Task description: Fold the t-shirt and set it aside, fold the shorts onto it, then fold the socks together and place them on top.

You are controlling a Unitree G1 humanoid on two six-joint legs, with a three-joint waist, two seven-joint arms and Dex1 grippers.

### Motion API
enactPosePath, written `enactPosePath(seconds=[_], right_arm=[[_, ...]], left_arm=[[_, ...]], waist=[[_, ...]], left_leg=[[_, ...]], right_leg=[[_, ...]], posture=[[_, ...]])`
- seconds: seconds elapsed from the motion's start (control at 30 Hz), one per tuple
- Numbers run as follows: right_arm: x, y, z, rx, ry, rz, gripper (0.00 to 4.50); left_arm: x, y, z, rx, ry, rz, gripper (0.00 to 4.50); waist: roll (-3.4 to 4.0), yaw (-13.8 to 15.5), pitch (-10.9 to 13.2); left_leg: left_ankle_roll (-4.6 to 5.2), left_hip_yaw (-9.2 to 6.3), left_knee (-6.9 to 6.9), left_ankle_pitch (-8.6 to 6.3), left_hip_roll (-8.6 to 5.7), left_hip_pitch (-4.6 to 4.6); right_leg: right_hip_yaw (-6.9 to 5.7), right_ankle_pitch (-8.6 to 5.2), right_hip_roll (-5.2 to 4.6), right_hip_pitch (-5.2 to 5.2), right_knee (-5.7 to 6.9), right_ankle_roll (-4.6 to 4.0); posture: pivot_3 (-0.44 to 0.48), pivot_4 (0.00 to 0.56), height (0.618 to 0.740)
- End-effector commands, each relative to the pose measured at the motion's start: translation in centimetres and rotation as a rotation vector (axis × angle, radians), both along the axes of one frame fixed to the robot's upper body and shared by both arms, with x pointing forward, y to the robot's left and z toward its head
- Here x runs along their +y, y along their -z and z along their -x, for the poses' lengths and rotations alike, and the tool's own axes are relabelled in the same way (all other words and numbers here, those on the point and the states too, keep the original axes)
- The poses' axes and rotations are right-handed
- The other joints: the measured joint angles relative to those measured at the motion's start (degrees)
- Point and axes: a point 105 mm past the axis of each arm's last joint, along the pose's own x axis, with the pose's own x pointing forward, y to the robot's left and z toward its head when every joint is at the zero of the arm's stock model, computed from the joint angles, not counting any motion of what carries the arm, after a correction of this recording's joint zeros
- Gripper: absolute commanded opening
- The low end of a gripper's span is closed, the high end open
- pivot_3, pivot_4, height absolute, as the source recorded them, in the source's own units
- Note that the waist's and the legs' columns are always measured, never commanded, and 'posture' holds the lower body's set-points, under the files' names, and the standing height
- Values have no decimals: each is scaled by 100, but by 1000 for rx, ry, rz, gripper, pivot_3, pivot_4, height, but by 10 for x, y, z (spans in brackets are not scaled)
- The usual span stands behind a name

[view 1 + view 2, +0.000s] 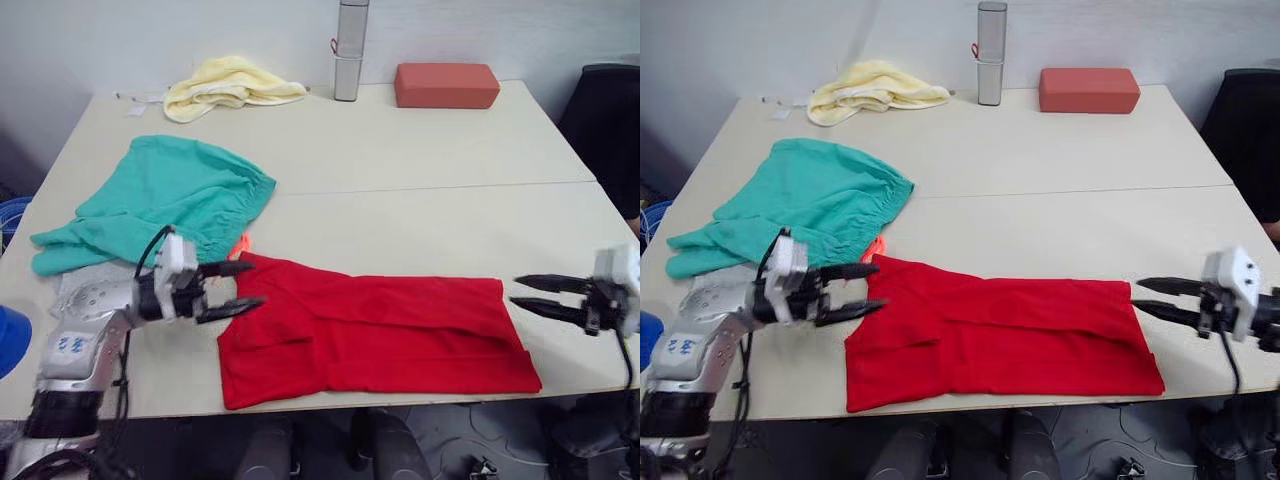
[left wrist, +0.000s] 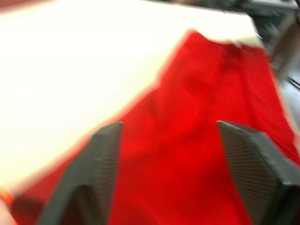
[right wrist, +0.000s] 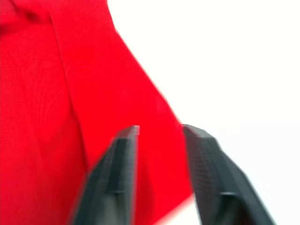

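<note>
Left pincer (image 1: 245,285) agape, above t-shirt (image 1: 390,325) edge

The left wrist view is blurring the t-shirt (image 2: 197,140), so its folds are not showing sharply there. The shorts (image 1: 160,205) are covering all but an orange tip of their drawstring (image 1: 241,244) at their five o'clock edge.

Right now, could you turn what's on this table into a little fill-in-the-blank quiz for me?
1. The left hand and right hand sit at opposite ends of the ____ t-shirt.
2. Both hands' fingers are ____, gripping nothing.
3. The teal shorts lie on the robot's ____ side of the table.
4. At the far edge, the yellow towel lies bunched near a silver ____.

Missing words: red; open; left; bottle
</note>
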Motion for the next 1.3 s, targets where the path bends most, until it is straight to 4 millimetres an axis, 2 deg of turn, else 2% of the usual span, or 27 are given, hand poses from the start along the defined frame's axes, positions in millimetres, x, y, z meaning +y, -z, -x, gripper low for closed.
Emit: enactPosePath(seconds=[0.03,0.07,0.23,0.33,0.47,0.6,0.73,0.8,0.93,1.17,1.3], right_arm=[[33,8,-15,-97,-10,-19,220],[42,11,-23,-125,7,-39,0],[85,24,-40,-229,-10,-58,0],[110,31,-43,-256,-25,-82,0],[133,41,-43,-268,-31,-86,0],[138,51,-46,-246,11,-67,0],[123,61,-50,-213,90,-35,0],[102,63,-53,-206,162,-18,0],[75,63,-47,-210,194,49,0],[36,64,-31,-178,264,106,0],[1,63,-30,-171,391,140,0]], left_arm=[[-9,11,-20,6,-83,-39,1959],[-14,16,-23,13,-88,-50,1684],[-33,32,-34,26,-112,-57,91],[-46,38,-39,46,-137,-61,38],[-51,45,-44,61,-211,-77,38],[-47,50,-46,63,-296,-82,38],[-30,61,-48,85,-397,-121,38],[-16,67,-52,85,-471,-150,38],[6,69,-60,72,-597,-147,38],[11,73,-59,97,-630,-122,38],[14,71,-58,81,-632,-102,38]], waist=[[0,10,0],[0,7,0],[0,-13,0],[-1,-5,1],[-1,-23,0],[-1,-33,0],[-1,-45,0],[-2,-37,0],[-8,-9,-4],[-12,-19,-7],[-13,-16,-8]], left_leg=[[12,2,0,6,-3,1],[15,7,0,8,-7,-5],[26,13,1,15,-13,-8],[26,10,1,18,-12,-10],[29,12,3,22,-13,-7],[28,11,3,23,-11,-7],[27,9,2,24,-10,-6],[27,9,3,23,-10,-5],[29,7,3,22,-11,2],[25,9,1,20,-9,8],[23,9,1,19,-9,9]], right_leg=[[0,0,0,0,2,1],[0,1,1,-3,2,3],[4,7,2,-3,19,12],[2,7,3,-3,20,12],[5,7,3,-1,24,12],[5,6,3,-2,28,12],[5,6,3,-2,27,12],[5,6,2,-1,27,12],[6,6,-2,5,15,12],[8,5,-1,4,11,9],[9,5,-1,5,9,9]], posture=[[0,150,740],[0,150,740],[0,150,740],[0,150,740],[0,150,740],[0,150,740],[0,150,740],[0,150,740],[0,150,740],[0,150,740],[0,150,740]])
